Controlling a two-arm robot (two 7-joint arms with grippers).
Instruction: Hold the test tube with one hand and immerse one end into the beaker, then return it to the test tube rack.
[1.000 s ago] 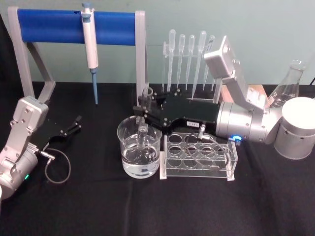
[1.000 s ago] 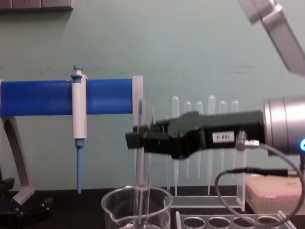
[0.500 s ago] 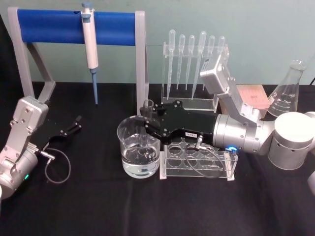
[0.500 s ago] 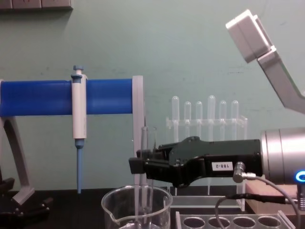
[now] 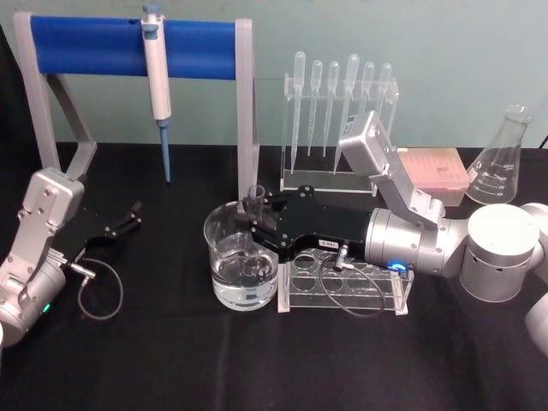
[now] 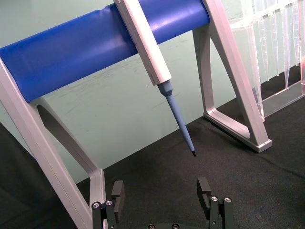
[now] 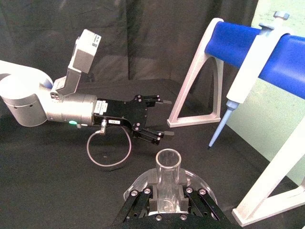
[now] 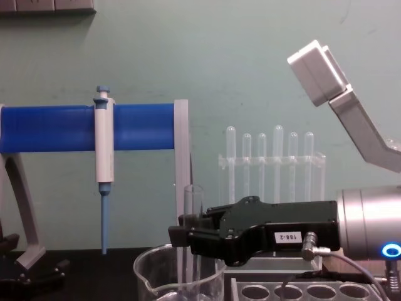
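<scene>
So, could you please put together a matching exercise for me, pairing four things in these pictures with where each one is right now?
Things:
1. long clear glass test tube
2. white-and-blue pipettor
3. black left claw
4. clear glass conical flask

Places:
A. hanging on the thick blue bar
B. open, parked low at the left side of the black table
C. standing at the far right, at the back
D. upright in the shut black right claw, lower end inside the wide clear glass beaker

Pairs: 1-D, 2-A, 3-B, 4-C.
</scene>
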